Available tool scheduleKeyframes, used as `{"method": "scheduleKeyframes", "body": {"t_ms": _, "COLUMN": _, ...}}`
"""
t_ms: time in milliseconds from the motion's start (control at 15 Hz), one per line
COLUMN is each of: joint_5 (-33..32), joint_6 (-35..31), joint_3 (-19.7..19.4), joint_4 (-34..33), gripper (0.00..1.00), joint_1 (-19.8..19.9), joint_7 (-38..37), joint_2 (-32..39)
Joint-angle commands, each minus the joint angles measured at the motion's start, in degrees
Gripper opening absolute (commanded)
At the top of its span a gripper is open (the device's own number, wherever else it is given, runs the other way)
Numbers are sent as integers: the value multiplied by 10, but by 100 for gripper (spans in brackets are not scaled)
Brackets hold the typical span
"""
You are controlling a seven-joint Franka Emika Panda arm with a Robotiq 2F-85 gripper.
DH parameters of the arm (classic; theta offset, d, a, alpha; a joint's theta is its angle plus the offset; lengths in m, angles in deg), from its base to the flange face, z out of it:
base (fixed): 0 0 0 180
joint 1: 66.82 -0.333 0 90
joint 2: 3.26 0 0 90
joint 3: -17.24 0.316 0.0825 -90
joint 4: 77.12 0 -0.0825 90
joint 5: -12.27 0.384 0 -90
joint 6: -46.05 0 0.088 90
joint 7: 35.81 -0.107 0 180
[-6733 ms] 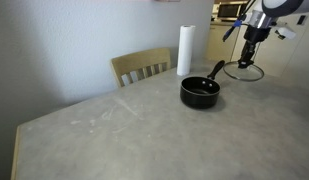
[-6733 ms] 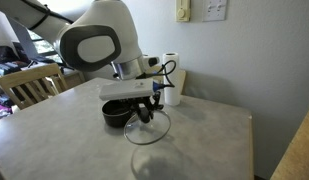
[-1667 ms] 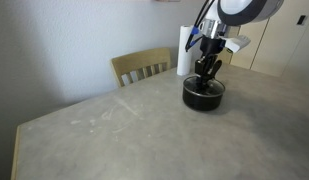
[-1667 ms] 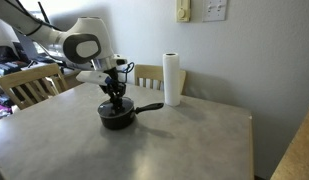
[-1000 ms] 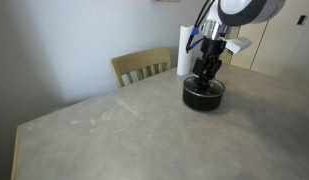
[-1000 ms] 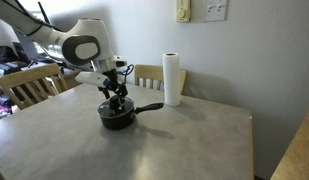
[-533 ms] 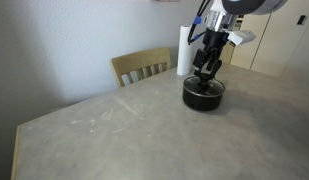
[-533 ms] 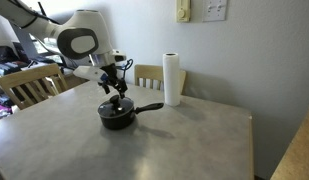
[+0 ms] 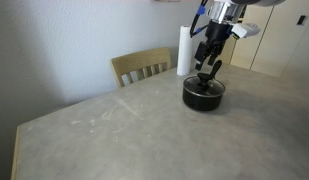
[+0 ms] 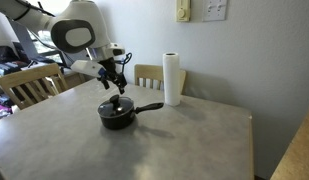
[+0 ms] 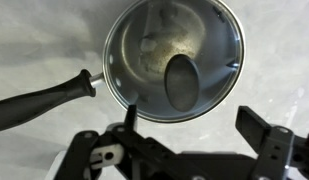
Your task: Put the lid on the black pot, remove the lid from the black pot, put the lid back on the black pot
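Note:
The black pot (image 9: 203, 95) (image 10: 118, 116) stands on the table, its long handle (image 11: 42, 101) pointing away to one side. The glass lid (image 11: 144, 40) lies on the pot and covers its mouth, with the dark knob (image 11: 181, 80) at its centre. My gripper (image 9: 207, 63) (image 10: 116, 81) (image 11: 194, 120) hangs open a short way above the lid, clear of the knob. Nothing is between its fingers (image 11: 259, 124). The inside of the pot is blurred through the glass.
A tall white paper-towel roll (image 9: 184, 50) (image 10: 172, 80) stands close behind the pot. Wooden chairs (image 9: 141, 67) (image 10: 29, 86) sit at the table edges. The grey tabletop (image 9: 104, 130) (image 10: 174, 145) stretches wide in front of the pot.
My gripper has carried the lid over to the pot and opened fully. The lid now lies on the pot, which has shifted slightly.

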Motion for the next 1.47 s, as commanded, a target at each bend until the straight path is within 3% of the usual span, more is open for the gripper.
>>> {"method": "scheduleKeyframes", "body": {"t_ms": 0, "joint_5": 13, "joint_6": -13, "joint_3": 5, "joint_4": 19, "gripper": 100, "joint_1": 8, "joint_7": 30, "joint_2": -8}}
{"method": "scheduleKeyframes", "body": {"t_ms": 267, "joint_5": 13, "joint_6": -19, "joint_3": 12, "joint_4": 21, "gripper": 100, "joint_1": 15, "joint_7": 78, "joint_2": -2}}
{"method": "scheduleKeyframes", "body": {"t_ms": 800, "joint_5": 0, "joint_6": 20, "joint_3": 34, "joint_4": 27, "gripper": 100, "joint_1": 34, "joint_7": 245, "joint_2": -2}}
{"method": "scheduleKeyframes", "body": {"t_ms": 1400, "joint_5": -101, "joint_6": 53, "joint_3": 7, "joint_4": 7, "gripper": 100, "joint_1": 1, "joint_7": 192, "joint_2": 14}}
